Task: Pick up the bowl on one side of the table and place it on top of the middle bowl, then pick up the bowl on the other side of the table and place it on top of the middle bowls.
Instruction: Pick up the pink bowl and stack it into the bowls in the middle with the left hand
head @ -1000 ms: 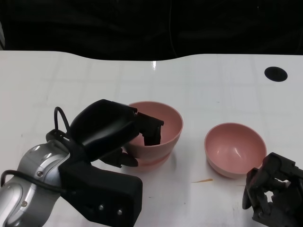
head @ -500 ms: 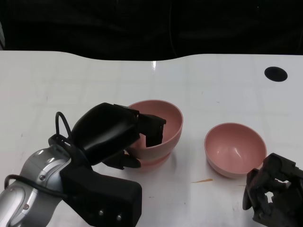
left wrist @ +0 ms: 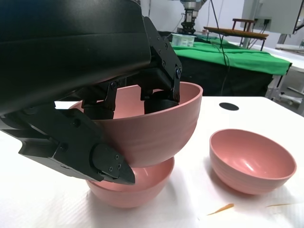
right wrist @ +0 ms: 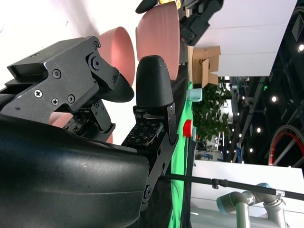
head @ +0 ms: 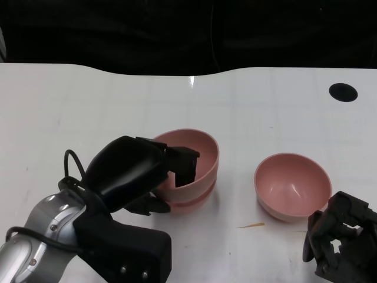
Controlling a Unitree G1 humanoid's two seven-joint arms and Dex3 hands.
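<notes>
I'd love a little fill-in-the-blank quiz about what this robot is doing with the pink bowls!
1. The left hand holds a pink ____.
2. That held bowl sits above the middle bowl, so the two are ____.
3. The third bowl rests on the table near the ____ hand.

Missing words: bowl; stacked; right

The white desk (head: 118, 94) carries a pink middle bowl (left wrist: 137, 187) and, apart to its right, a second pink bowl (head: 291, 186). A black round spot (head: 343, 92) marks its far right, and a small orange sliver (head: 252, 225) lies in front of the right bowl
</notes>
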